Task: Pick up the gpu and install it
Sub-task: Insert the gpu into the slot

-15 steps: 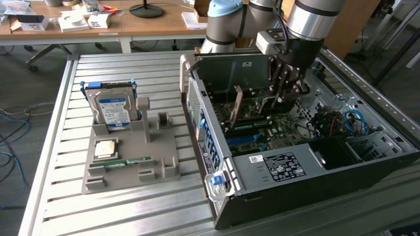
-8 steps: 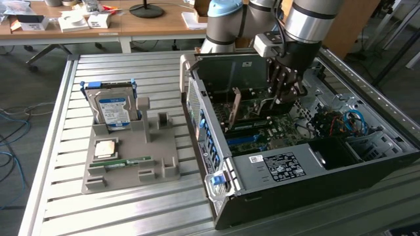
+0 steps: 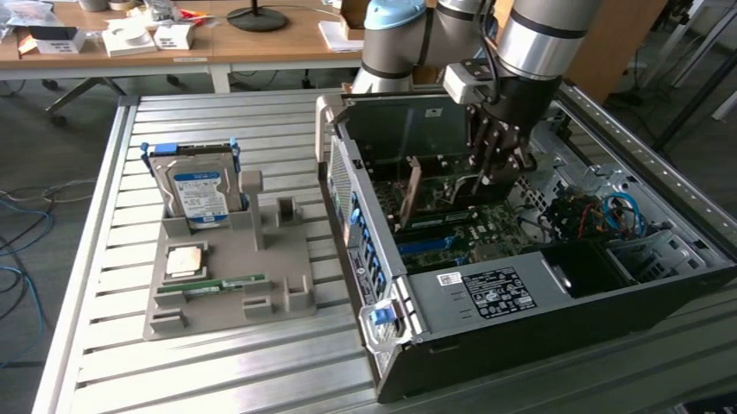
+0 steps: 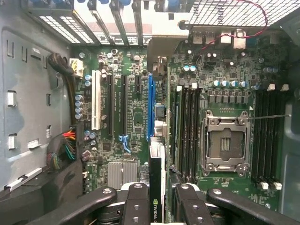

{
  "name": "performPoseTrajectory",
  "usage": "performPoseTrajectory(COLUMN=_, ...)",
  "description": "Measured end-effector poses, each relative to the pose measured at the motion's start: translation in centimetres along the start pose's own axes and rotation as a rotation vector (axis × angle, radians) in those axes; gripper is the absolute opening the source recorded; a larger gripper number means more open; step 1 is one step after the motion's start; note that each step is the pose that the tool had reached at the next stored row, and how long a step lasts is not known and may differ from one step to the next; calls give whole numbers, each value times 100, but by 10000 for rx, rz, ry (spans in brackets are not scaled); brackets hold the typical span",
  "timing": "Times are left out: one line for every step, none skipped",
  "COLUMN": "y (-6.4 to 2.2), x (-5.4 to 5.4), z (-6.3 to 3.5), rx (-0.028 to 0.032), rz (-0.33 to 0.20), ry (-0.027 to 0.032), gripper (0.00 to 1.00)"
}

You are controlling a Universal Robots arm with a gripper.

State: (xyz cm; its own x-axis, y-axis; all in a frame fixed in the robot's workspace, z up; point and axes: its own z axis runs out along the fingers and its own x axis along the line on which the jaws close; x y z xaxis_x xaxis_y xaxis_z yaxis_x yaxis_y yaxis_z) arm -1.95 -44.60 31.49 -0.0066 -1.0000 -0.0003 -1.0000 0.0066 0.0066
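The gpu [image 4: 156,168] appears edge-on in the wrist view as a thin, dark, straight-sided slab. It has a paler strip along one flank and a small green logo on its narrow edge. It sits between the two black fingers [image 4: 137,201] of the gripper [image 4: 161,190], which close on its two faces, so the jaws stand narrow and hold the card near its upper edge. Beneath it lies the green motherboard [image 4: 133,117]. The card runs parallel to the long blue slot [image 4: 151,103], just beside it on the side towards the memory slots [image 4: 187,136] and the open CPU socket [image 4: 224,143]. Whether its lower edge touches the board cannot be told. The exterior view adds the wider setting: the silver arm [image 3: 536,39] reaches down into the open computer case [image 3: 519,354], with the gripper [image 3: 505,177] hanging at about one o'clock from the blue slot [image 3: 436,245]. A thin tan-brown strip [image 3: 410,194] stands on edge at the gripper's nine o'clock; whether it belongs to the card cannot be told. At the case's nine o'clock, well apart on the slatted table [image 3: 173,371], a grey fixture [image 3: 282,259] carries an upright hard drive [image 3: 198,191] and a flat green memory stick [image 3: 219,284].
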Motion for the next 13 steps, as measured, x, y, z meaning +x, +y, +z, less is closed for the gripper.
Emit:
performPoseTrajectory(y=3, x=0, z=11, rx=0, rz=8, ry=-1, gripper=26)
performPoseTrajectory(y=5, x=0, z=20, rx=-1, rz=15, ry=1, gripper=26)
performPoseTrajectory(y=6, x=0, z=28, rx=0, rz=20, ry=0, gripper=26)
performPoseTrajectory(y=7, x=0, z=30, rx=-1, rz=20, ry=2, gripper=26)
performPoseTrajectory(y=7, x=0, z=30, rx=-1, rz=20, ry=4, gripper=26)
performPoseTrajectory(y=7, x=1, z=30, rx=-1, rz=20, ry=4, gripper=26)
performPoseTrajectory(y=7, x=1, z=31, rx=-1, rz=21, ry=3, gripper=26)
performPoseTrajectory(y=7, x=0, z=32, rx=0, rz=21, ry=1, gripper=26)
performPoseTrajectory(y=7, x=0, z=32, rx=0, rz=22, ry=1, gripper=26)
performPoseTrajectory(y=7, x=0, z=32, rx=0, rz=22, ry=1, gripper=26)
performPoseTrajectory(y=7, x=0, z=40, rx=2, rz=21, ry=-4, gripper=26)
performPoseTrajectory(y=7, x=0, z=48, rx=1, rz=21, ry=-3, gripper=26)
performPoseTrajectory(y=7, x=0, z=58, rx=0, rz=22, ry=0, gripper=26)
